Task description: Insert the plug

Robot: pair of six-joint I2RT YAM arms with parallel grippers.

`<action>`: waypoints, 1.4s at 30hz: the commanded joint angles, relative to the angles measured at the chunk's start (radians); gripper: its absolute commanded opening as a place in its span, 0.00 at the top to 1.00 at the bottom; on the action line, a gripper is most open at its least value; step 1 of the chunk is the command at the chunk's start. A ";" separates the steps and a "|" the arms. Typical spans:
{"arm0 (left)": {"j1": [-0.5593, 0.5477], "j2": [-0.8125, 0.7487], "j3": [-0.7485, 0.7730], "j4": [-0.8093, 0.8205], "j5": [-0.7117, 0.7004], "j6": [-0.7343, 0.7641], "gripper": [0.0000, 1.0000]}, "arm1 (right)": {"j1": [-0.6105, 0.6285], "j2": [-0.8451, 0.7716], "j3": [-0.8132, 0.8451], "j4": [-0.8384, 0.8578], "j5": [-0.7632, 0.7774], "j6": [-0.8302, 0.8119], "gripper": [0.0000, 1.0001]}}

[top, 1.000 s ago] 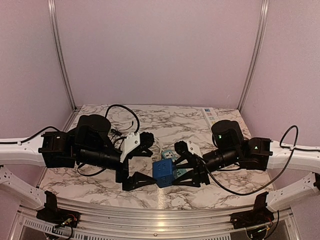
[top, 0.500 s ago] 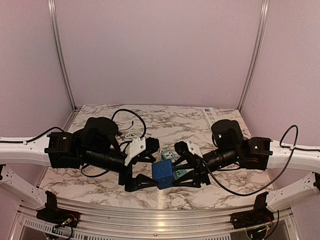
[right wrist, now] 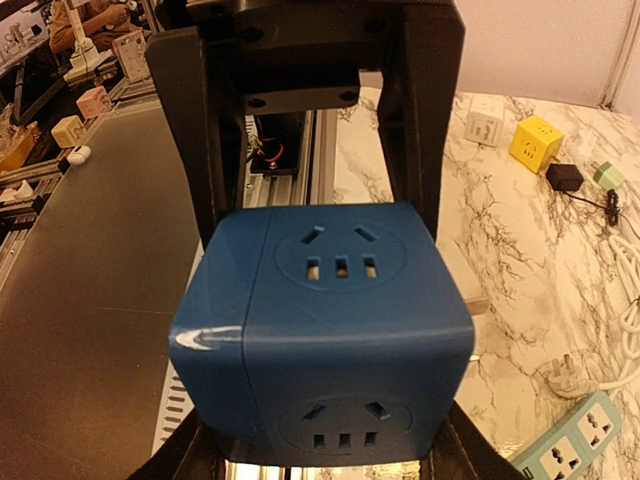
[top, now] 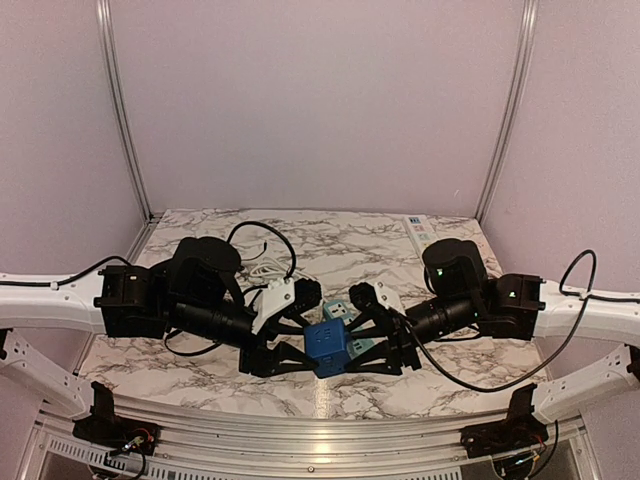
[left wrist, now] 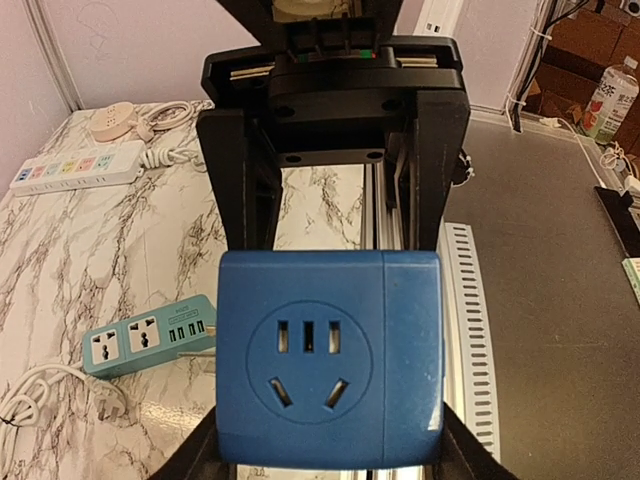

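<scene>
You've got the cube (top: 326, 347) at the near middle of the table (top: 200, 370), between both arms. Your right gripper (top: 362, 345) is clamped on it, and your left gripper (top: 300, 345) has its jaws closed against its sides too. A strip (left wrist: 150, 335) lies just behind.

A white power strip (left wrist: 75, 168) lies on the marble table (top: 350, 235) (coloured switches along it). A yellow socket cube (right wrist: 537, 143) sits near a small black adapter (right wrist: 563, 176).

The marble desk (top: 350, 235) carries a teal strip (left wrist: 150, 335) near its middle, with a white plug (right wrist: 563, 375) and its cable just beside it. A white strip (left wrist: 75, 168) and a round beige socket (left wrist: 112, 120) lie near the far edge. A yellow cube (right wrist: 537, 140), a white cube (right wrist: 485, 125) and a black adapter (right wrist: 564, 177) lie grouped elsewhere.
</scene>
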 commanded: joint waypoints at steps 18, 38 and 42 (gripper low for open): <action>0.036 -0.005 -0.163 0.424 -0.474 -0.540 1.00 | 0.050 -0.084 0.050 0.022 0.475 -0.080 0.01; 0.047 0.002 -0.293 0.757 -0.429 -0.772 1.00 | 0.117 0.064 0.091 0.252 0.758 -0.225 0.02; 0.047 0.012 -0.293 0.771 -0.419 -0.779 1.00 | 0.116 0.090 0.106 0.279 0.724 -0.239 0.06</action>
